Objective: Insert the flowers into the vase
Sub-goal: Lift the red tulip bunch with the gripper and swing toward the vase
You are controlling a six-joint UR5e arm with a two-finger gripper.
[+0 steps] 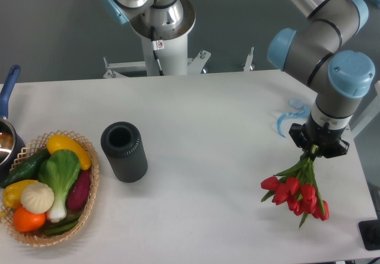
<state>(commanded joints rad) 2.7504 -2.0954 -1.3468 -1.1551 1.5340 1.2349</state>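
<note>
The dark ribbed vase [124, 151] stands upright on the white table [208, 127], left of centre, its round mouth open. My gripper [313, 150] is at the right side of the table, shut on the green stems of the bunch of red tulips [297, 196]. The flowers hang heads down below the gripper, blooms near the table surface. The fingers are mostly hidden by the wrist and the stems. The vase is far to the left of the flowers.
A wicker basket [53, 216] with toy vegetables sits at the front left, close beside the vase. A blue-handled metal pot [7, 127] is at the left edge. A light blue curved piece [291, 118] lies near the arm. A black object [371, 234] sits at the front right corner.
</note>
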